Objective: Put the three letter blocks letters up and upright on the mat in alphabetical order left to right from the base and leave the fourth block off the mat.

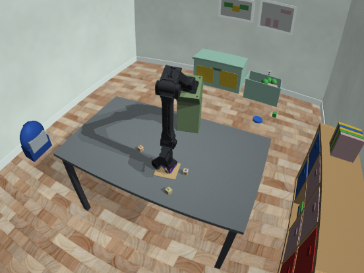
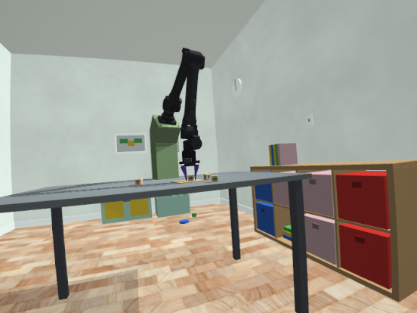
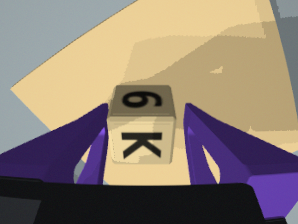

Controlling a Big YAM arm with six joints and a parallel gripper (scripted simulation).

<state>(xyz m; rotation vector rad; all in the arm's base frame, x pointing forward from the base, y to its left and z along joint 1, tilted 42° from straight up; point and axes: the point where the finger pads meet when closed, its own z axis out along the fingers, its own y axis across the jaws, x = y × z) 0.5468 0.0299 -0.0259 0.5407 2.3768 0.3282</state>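
Note:
A wooden block lies on the tan mat. It shows a K to the wrist camera and a 6 on the adjoining face. My gripper is lowered over it, its purple fingers close on both sides of the block, with a thin gap on the right. Three more blocks lie off the mat: one to the left, one just right of the mat, and one near the table's front.
The grey table carries the arm's green pedestal at its back edge. A shelf unit stands to the right of the table. A blue backpack stands to the left.

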